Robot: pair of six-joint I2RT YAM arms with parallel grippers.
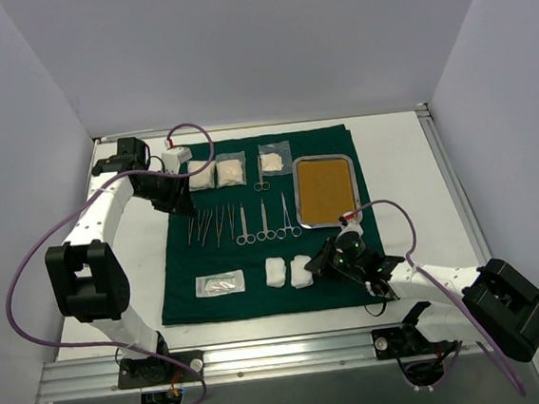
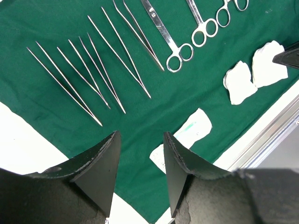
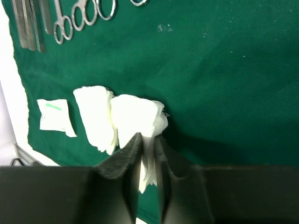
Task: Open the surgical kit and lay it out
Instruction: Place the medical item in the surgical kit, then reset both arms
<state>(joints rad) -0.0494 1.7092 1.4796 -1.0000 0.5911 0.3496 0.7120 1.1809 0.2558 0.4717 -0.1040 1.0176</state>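
On drape (image 3: 219, 70), near front edge, right pincer (image 3: 147, 142) clamps gauze pad (image 3: 135, 114).

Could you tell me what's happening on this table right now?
Two robot arms are laying out a surgical kit on a spread green drape. The right gripper is shut on a gauze pad near the drape's front edge, beside a second pad. The left gripper is open and empty above the drape's left side. Forceps, scissors and the steel tray are already set out.
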